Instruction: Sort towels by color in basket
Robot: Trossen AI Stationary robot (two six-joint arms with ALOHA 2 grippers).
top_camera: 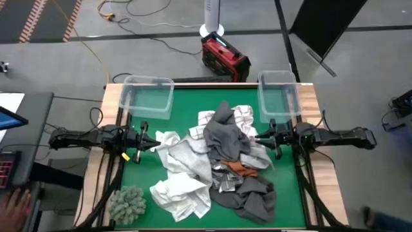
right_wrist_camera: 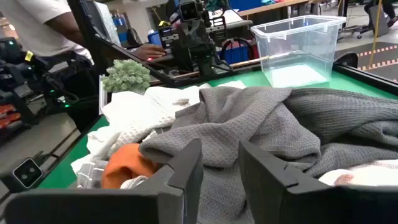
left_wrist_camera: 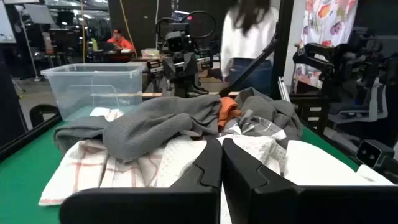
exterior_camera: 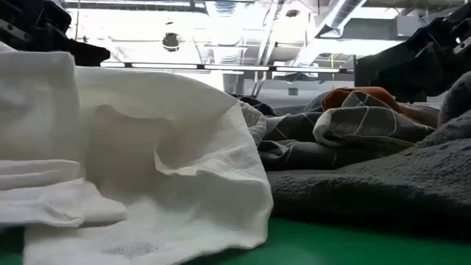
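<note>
The towels (top_camera: 215, 161) are heaped mid-table between both grippers. The left gripper (top_camera: 154, 143), fingers pressed together, and the right gripper (top_camera: 254, 137), fingers slightly parted, are held at the heap's edges.

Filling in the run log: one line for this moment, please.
left gripper: shut, at pile's left edge | right gripper: open, at pile's right edge | towels: heaped mid-table | bins: no towels

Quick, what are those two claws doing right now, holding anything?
Left gripper: jaws shut, holding nothing, at the left edge of the towel pile.
Right gripper: jaws slightly open, empty, at the pile's right edge.
</note>
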